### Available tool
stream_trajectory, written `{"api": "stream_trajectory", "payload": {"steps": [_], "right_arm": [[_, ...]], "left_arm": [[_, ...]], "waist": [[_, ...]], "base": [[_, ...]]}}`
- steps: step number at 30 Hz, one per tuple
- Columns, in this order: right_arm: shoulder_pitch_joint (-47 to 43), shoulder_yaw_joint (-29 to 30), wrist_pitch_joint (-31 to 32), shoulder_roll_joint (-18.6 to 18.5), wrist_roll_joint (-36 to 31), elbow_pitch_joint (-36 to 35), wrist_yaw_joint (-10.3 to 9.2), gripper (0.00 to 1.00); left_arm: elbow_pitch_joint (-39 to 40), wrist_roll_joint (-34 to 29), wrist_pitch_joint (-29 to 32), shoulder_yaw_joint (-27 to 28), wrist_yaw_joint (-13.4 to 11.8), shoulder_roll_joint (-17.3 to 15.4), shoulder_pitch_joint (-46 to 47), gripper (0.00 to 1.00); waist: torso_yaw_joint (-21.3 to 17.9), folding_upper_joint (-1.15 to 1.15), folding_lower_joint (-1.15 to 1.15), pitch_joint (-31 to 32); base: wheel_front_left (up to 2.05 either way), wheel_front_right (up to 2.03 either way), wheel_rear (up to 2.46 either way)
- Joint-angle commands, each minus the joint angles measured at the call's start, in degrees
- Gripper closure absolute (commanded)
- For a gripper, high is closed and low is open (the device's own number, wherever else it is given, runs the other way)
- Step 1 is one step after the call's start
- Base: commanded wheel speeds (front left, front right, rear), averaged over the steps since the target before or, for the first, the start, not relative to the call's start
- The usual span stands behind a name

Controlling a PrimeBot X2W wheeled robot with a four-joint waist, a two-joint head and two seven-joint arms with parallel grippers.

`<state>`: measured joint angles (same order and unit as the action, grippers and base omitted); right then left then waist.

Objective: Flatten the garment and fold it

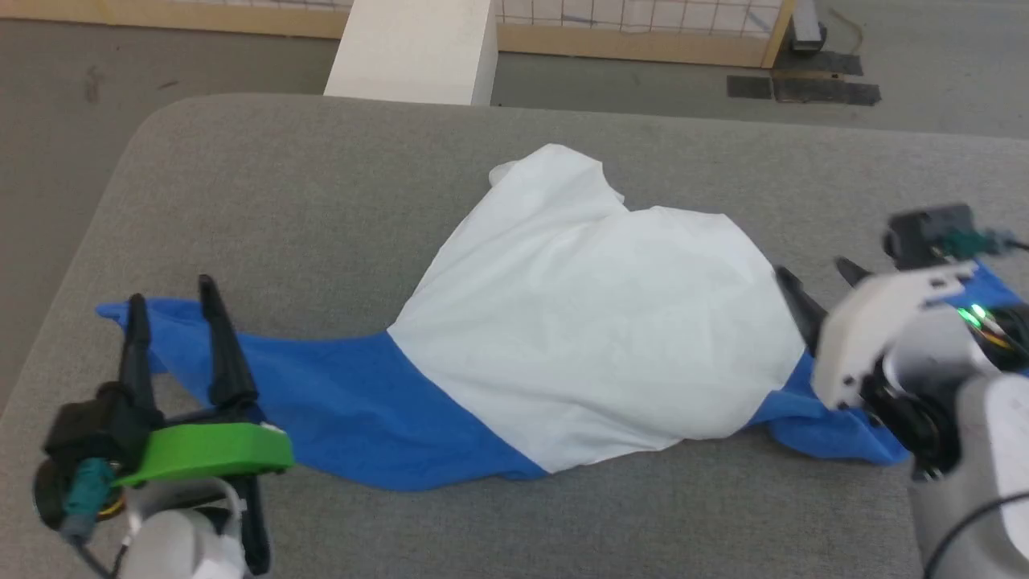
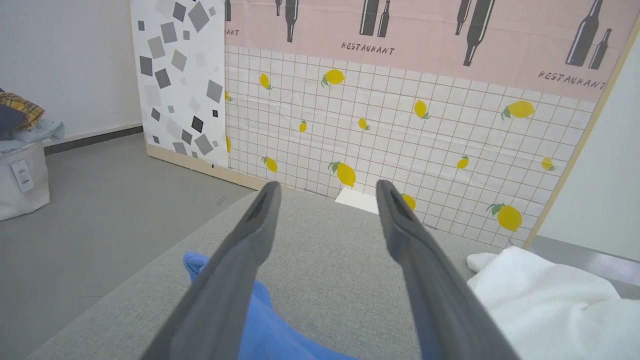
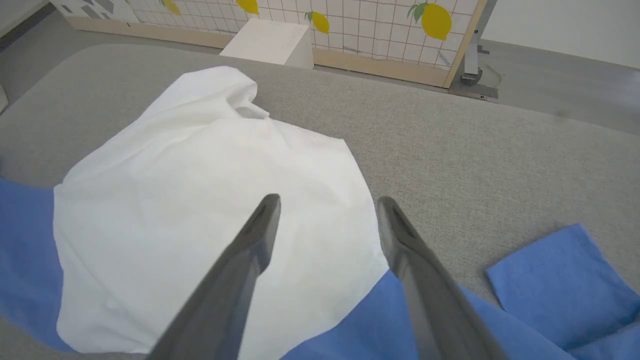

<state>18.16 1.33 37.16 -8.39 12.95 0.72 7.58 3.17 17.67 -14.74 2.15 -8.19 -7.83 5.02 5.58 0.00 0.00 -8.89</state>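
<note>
The garment (image 1: 587, 322) lies rumpled across the grey surface (image 1: 321, 185), its white body bunched in the middle and a blue sleeve stretched out to each side. My left gripper (image 1: 173, 289) stands open over the end of the left blue sleeve (image 1: 321, 402), nothing between its fingers. In the left wrist view the gripper (image 2: 325, 187) hovers spread above the sleeve (image 2: 265, 325). My right gripper (image 1: 812, 269) is open at the right edge of the white body, above the right sleeve (image 1: 836, 434). The right wrist view has its fingertips (image 3: 327, 200) over the white cloth (image 3: 200, 200).
A white box (image 1: 418, 48) stands on the floor beyond the grey surface's far edge. Behind it runs a tiled, lemon-printed partition (image 2: 400, 125) with a wooden base. A fabric bin of clothes (image 2: 22, 160) sits on the floor at the far left.
</note>
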Motion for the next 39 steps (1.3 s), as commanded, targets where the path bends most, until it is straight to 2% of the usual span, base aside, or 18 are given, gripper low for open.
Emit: {"api": "stream_trajectory", "payload": {"steps": [1,5,8,12,20,25,26,27,28,33,39], "right_arm": [[2.69,-2.14,0.43,-0.14,0.09,1.37,-0.09,0.00],[10.23,-9.65,2.49,-1.44,-2.94,6.70,-0.09,0.00],[15.88,-14.42,3.91,-1.11,-4.58,10.70,-0.09,0.00],[21.86,-19.23,5.46,-1.49,-6.42,16.64,-0.09,0.00],[29.12,-25.28,7.02,-1.65,-8.19,28.64,-0.09,0.00],[30.24,-32.72,11.22,-2.61,-4.07,33.60,-0.09,0.00],[30.38,-33.76,12.45,-3.01,-2.56,34.21,-0.09,0.03],[30.62,-34.46,13.25,-3.40,-1.05,34.43,-0.09,0.87],[31.00,-34.75,13.29,-3.81,-0.21,34.33,-0.09,1.00],[34.05,-32.28,8.73,-4.53,1.56,33.46,-0.09,1.00],[39.87,-24.76,2.51,-2.71,-2.82,35.78,-0.09,1.00]], "left_arm": [[0.15,-1.25,-0.23,-0.52,0.58,0.68,-0.86,0.00],[0.09,-2.58,-0.24,-2.00,1.87,2.64,-0.43,0.00],[-0.40,-2.81,-0.25,-2.75,2.72,3.64,0.54,0.00],[-0.17,-3.48,-0.25,-3.98,3.29,4.42,2.22,0.00],[1.23,-3.43,-0.25,-5.84,2.75,4.90,3.96,0.00],[1.16,-1.87,-0.26,-7.48,1.81,4.93,4.66,0.00],[1.09,-1.55,-0.26,-7.78,1.59,4.93,4.81,0.00],[1.02,-1.31,-0.26,-8.08,1.42,4.94,4.95,0.00],[1.01,-1.16,-0.26,-8.32,1.32,4.94,5.09,0.00],[1.02,-0.09,-0.26,-9.61,0.90,4.94,5.85,0.00],[1.77,0.86,-0.26,-11.15,0.51,4.94,6.77,0.00]], "waist": [[1.06,0.00,0.00,-1.23],[2.58,0.00,0.00,-3.73],[3.92,0.00,0.00,-5.64],[5.68,0.00,0.00,-8.16],[7.49,0.00,0.00,-12.21],[8.06,0.00,0.00,-13.47],[8.19,0.00,0.00,-13.62],[8.36,0.00,0.00,-13.84],[8.52,0.00,0.00,-14.05],[9.68,0.00,0.00,-15.28],[11.75,0.00,0.00,-17.42]], "base": [[0.00,0.00,0.00],[0.00,0.00,0.00],[0.00,0.00,0.00],[0.00,0.00,0.00],[0.00,0.00,0.00],[0.00,0.00,0.00],[0.00,0.00,0.00],[0.00,0.00,0.00],[0.00,0.00,0.00],[0.00,0.00,0.00],[0.00,0.00,0.00]]}}
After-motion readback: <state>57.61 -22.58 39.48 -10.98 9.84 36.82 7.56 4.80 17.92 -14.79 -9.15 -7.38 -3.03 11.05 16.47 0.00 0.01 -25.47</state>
